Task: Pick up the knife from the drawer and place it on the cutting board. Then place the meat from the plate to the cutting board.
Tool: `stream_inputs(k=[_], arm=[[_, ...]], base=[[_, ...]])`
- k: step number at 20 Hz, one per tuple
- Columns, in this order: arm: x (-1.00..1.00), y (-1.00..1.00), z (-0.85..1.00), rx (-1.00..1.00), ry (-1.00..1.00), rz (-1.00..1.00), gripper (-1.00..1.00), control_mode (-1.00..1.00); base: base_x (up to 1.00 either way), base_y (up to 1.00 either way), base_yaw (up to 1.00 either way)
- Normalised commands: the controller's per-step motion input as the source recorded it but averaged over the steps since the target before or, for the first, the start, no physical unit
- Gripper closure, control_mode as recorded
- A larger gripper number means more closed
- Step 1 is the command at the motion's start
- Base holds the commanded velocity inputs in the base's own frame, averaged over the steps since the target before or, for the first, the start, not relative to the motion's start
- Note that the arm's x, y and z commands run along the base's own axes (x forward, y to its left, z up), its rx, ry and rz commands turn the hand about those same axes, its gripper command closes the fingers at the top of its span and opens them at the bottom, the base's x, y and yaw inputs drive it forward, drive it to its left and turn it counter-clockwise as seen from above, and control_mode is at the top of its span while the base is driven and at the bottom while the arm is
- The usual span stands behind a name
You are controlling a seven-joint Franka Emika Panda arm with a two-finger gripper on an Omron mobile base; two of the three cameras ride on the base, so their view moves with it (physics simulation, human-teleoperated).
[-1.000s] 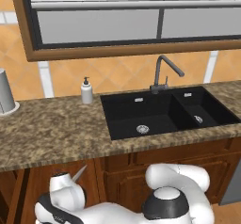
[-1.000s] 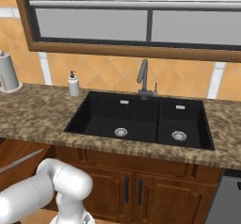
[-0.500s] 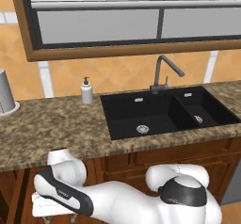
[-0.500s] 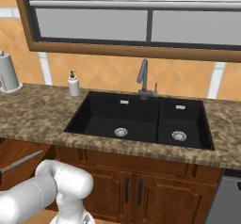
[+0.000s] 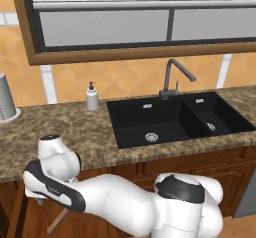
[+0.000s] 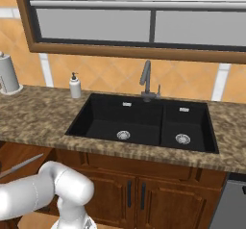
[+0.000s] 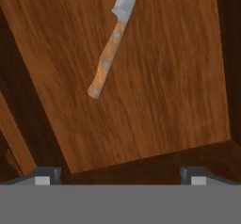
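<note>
Brown wood made the flat floor of the drawer (image 7: 155, 77), and the knife (image 7: 110, 44) lay on it. In the hand view the knife sat up near 12 o'clock, its tan handle pointing toward 7 o'clock and its grey blade toward 1 o'clock. The gripper (image 7: 120, 176) hung above the drawer floor with its two fingers (image 7: 44, 176) wide apart. Nothing was between them, and they were well apart from the knife.

In the right base view the knife (image 6: 21, 166) showed at 8 o'clock, below the speckled counter (image 6: 33, 122).
</note>
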Motion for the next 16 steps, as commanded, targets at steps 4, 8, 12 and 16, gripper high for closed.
stream_inputs(k=[4, 8, 12, 16], arm=[[-0.26, 0.02, 0.00, 0.00, -0.55, -0.05, -1.00, -1.00], [-0.30, -0.01, -0.03, 0.00, -0.33, 0.01, -1.00, -1.00], [0.32, -0.07, 0.00, 0.00, 0.11, 0.06, -1.00, -1.00], [0.54, 0.00, 0.00, -0.04, 0.32, 0.04, -1.00, -1.00]], base=[[0.00, 0.00, 0.00], [0.00, 0.00, 0.00], [0.00, 0.00, 0.00], [0.00, 0.00, 0.00]])
